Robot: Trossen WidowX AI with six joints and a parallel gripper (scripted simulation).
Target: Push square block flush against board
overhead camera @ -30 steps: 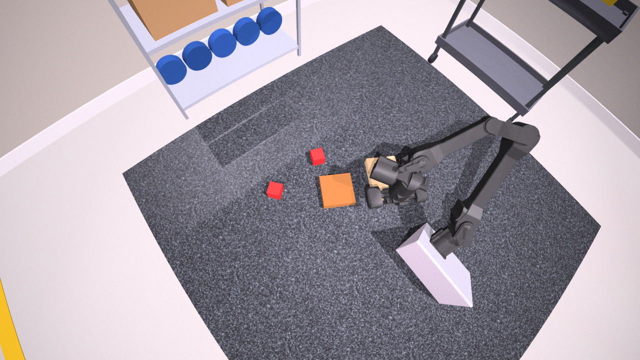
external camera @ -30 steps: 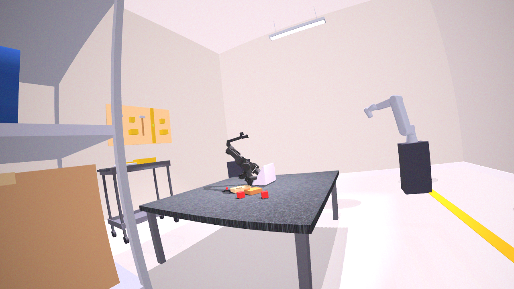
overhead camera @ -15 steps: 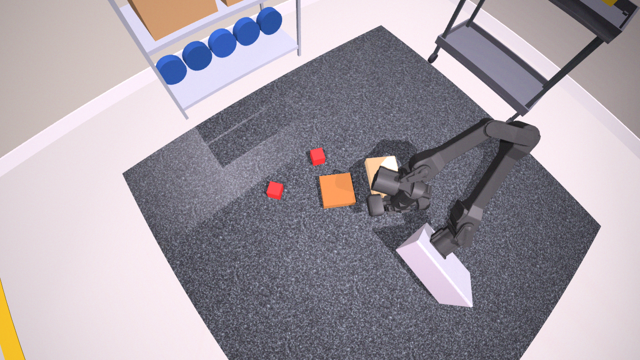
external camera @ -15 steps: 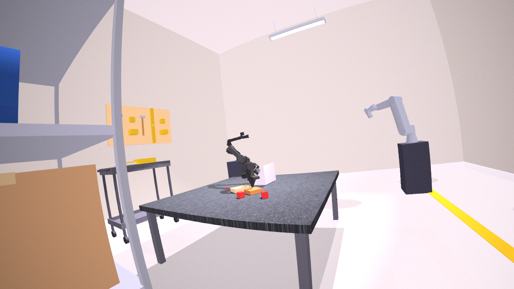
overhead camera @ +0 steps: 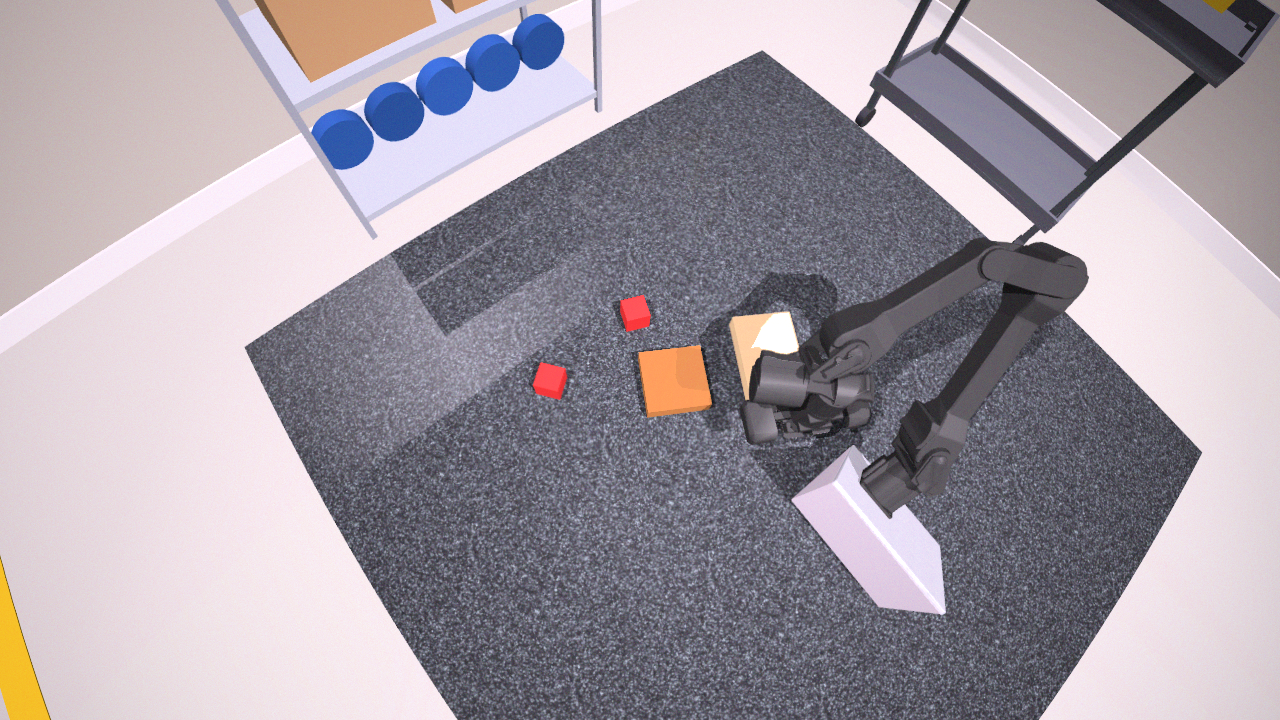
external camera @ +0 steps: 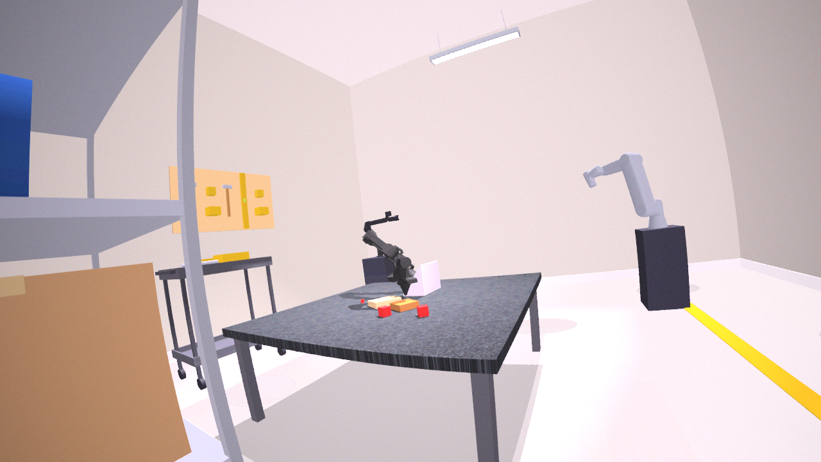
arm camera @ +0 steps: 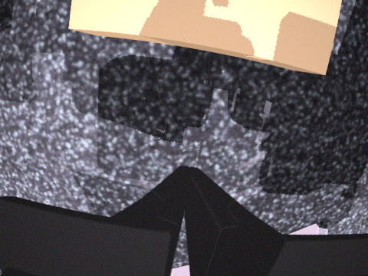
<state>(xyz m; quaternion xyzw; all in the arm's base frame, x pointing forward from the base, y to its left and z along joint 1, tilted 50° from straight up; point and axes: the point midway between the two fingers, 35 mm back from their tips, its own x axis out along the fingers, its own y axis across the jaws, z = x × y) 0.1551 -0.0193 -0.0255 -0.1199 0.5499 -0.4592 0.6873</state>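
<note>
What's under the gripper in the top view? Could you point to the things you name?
The pale board [overhead camera: 741, 344] [external camera: 378, 302] [arm camera: 238, 32] runs in beneath the arm [overhead camera: 926, 268] [external camera: 385, 248]; its far end is covered. The gripper [overhead camera: 805, 428] [external camera: 405, 291] [arm camera: 187, 175] hides the tabletop directly below.

Pale tan board, partly behind arm, cropped in wrist view.
</note>
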